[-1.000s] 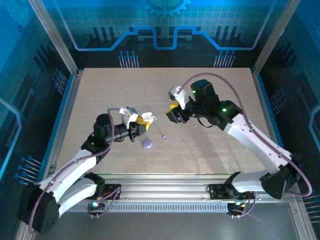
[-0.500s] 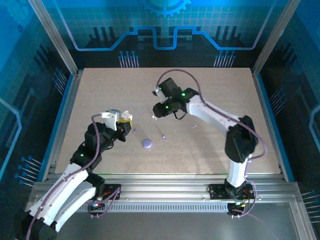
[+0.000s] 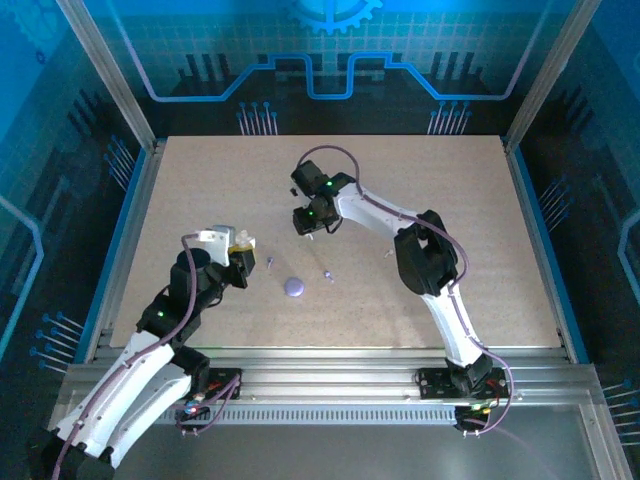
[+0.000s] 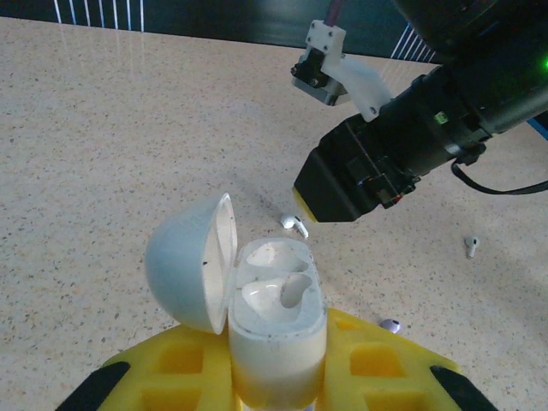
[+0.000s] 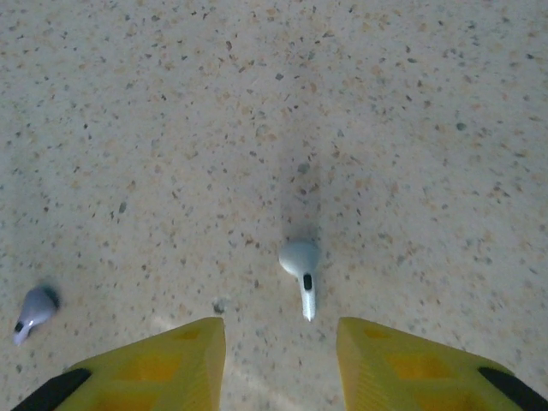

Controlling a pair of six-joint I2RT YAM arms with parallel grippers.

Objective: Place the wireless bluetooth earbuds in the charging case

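We've got the left gripper [image 4: 274,377] clamped on the open white case [image 4: 276,295]. The right gripper [image 5: 278,347] is empty, jaws apart, right by a white earbud [image 5: 300,259].

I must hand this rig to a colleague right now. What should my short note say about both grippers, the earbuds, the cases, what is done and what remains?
Left gripper: shut on the white case, lid open, nothing inside.
Right gripper: open, low over the table, a white earbud lying just ahead of its fingers, not gripped.
Second white earbud and a purple earbud lie loose on the table. The purple case lies apart from both grippers.
Done: white case held and open.
Left: no earbud is in a case yet.
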